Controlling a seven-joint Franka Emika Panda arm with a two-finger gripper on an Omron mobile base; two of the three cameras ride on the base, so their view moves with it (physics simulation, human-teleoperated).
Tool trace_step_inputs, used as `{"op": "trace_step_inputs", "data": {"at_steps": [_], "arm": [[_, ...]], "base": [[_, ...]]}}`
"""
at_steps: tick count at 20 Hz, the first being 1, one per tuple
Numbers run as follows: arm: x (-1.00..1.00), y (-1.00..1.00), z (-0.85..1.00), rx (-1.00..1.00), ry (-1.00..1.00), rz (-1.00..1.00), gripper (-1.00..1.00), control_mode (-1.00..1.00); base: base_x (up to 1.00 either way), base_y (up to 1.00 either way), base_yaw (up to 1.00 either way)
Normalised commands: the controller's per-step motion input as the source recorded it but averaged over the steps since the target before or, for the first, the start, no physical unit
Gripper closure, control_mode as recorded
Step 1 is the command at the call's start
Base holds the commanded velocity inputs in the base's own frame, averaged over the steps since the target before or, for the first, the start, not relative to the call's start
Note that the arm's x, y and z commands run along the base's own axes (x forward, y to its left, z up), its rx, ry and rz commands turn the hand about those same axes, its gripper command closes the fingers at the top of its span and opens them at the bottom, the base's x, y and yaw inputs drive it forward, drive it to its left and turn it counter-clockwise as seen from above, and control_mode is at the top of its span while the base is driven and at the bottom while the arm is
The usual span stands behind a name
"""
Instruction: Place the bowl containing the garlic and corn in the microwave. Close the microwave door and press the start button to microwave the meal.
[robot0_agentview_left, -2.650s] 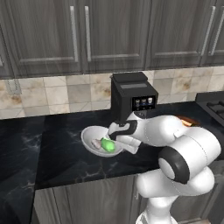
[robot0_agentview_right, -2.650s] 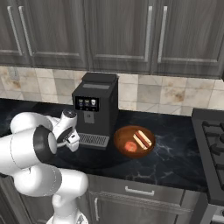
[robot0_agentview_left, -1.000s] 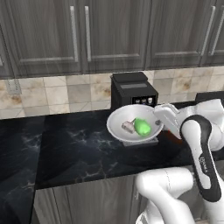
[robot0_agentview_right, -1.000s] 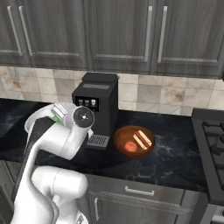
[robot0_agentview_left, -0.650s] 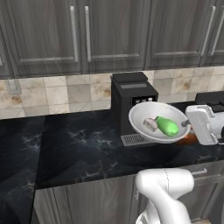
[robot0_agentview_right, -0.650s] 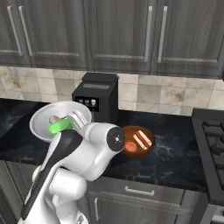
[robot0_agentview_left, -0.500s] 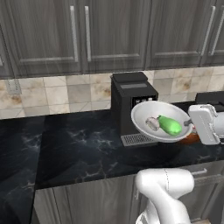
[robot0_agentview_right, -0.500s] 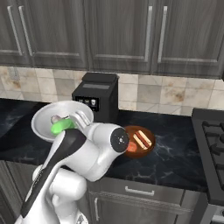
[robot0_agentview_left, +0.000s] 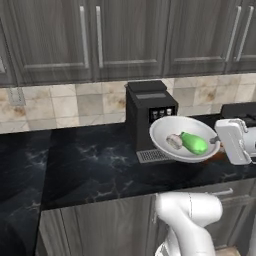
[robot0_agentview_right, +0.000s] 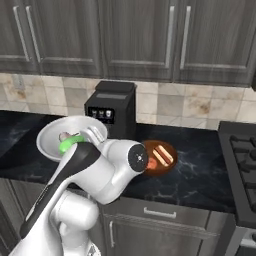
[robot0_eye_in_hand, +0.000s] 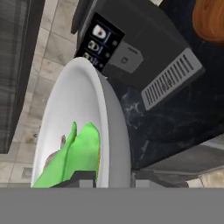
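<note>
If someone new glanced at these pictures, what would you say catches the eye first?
Probably the bowl held up in the air by the gripper in front of the black coffee machine, with the bright green corn and the pale garlic inside. Next, the orange-brown bowl on the dark counter.

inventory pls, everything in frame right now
bowl: 1, white-grey, held up off the counter in front of the coffee machine
corn: 1, bright green, in the bowl
garlic: 1, pale, in the bowl beside the corn
coffee machine: 1, black, on the counter against the backsplash
orange bowl: 1, orange-brown with striped contents, on the counter right of the coffee machine
counter: 1, black marbled
cabinets: dark grey, above the counter
stove: 1, black, far right
gripper: 1, jaws clamped on the bowl's rim
</note>
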Motion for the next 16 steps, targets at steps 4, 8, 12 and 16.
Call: {"op": "trace_step_inputs", "data": {"at_steps": [4, 8, 12, 16], "arm": [[0.0, 0.0, 0.0, 0.0, 0.0, 0.0, 1.0, 1.0], [0.0, 0.0, 0.0, 0.0, 0.0, 0.0, 1.0, 1.0], [0.0, 0.0, 0.0, 0.0, 0.0, 0.0, 1.0, 1.0], [0.0, 0.0, 0.0, 0.0, 0.0, 0.0, 1.0, 1.0]], "base": [[-0.92, 0.0, 0.0], [-0.8, -0.31, -0.22], [-0.37, -0.61, -0.55], [-0.01, -0.67, -0.61]]}}
